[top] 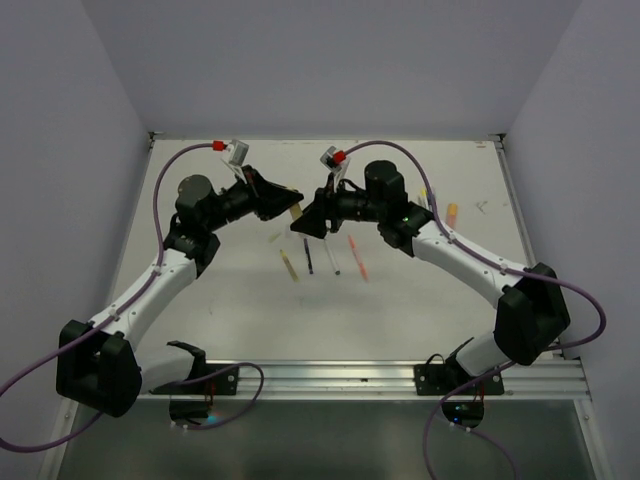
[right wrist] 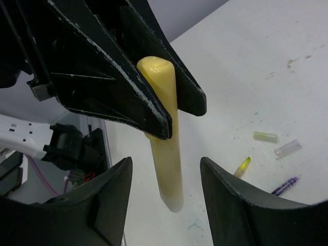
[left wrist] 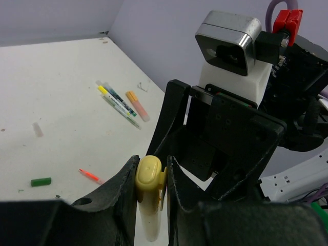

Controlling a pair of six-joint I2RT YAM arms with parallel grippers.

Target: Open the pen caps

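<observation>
Top external view: the left tool (top: 287,203) and the right tool (top: 306,222) meet nose to nose above the middle of the worktop (top: 240,300), with a yellow pen (top: 296,211) bridging the gap between them. Held up like this, both of its ends can be reached, which I judge is the reason for the hold. Loose pens (top: 322,258) lie beneath the tools and slightly nearer. A further bunch of pens (top: 440,212) sits behind the right tool's wrist, toward the worktop's right edge. Bare worktop on the left tool's outer side leaves room to pull away. Left wrist view: the left tool is clamped on the pen's rounded, clipped end, the right tool stands directly ahead, and a green cap (left wrist: 41,181) lies well off to its left. Right wrist view: the right tool's fingers (right wrist: 102,205) stand apart, one on each side of the pen's free end with a gap on both sides. Two loose caps (right wrist: 265,136) lie below to its right. Whether this pen's own cap is off, I cannot tell.
</observation>
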